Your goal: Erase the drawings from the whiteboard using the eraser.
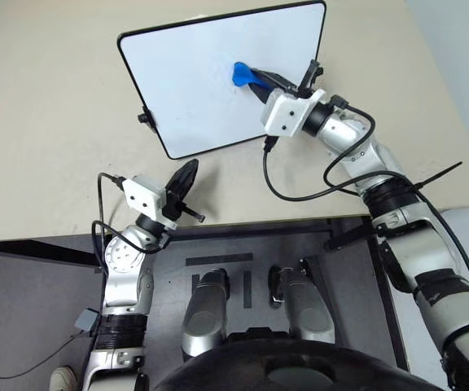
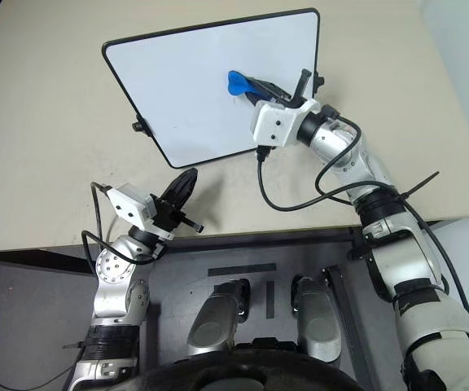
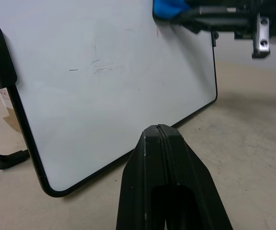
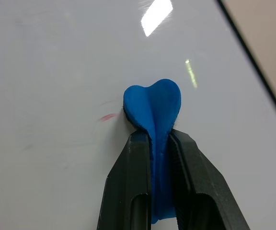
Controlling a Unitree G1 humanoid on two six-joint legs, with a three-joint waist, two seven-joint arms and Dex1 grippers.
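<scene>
- The eraser [image 4: 153,108], a bright blue, lumpy, heart-shaped piece, is pinched between the two black fingers of the right gripper [image 4: 160,136]; its folded body is squeezed thin where the jaws close on it, which suggests a soft, light, rubbery or foam-like material.
- The hold is taken on the narrow tail, and the broad lobed head is left free ahead of the fingertips; this is judged a sound place to grip, though a soft head may bend sideways under a hard press.
- The eraser's head is pressed against the whiteboard [image 1: 194,73], toward the board's 3 o'clock side in the head views.
- The board is a smooth, glossy white panel with rounded corners and a thin black frame, propped on a matte beige table [image 1: 47,122]; it is likely stiff but light, so it could slide or tip if pushed firmly.
- Of the drawings [image 4: 108,117], a faint red smear is seen at about 9 o'clock from the eraser, just beside it; faint grey marks are also seen on the board in the left wrist view.
- The left gripper [image 3: 160,130] is closed on nothing, near the board's lower edge.
</scene>
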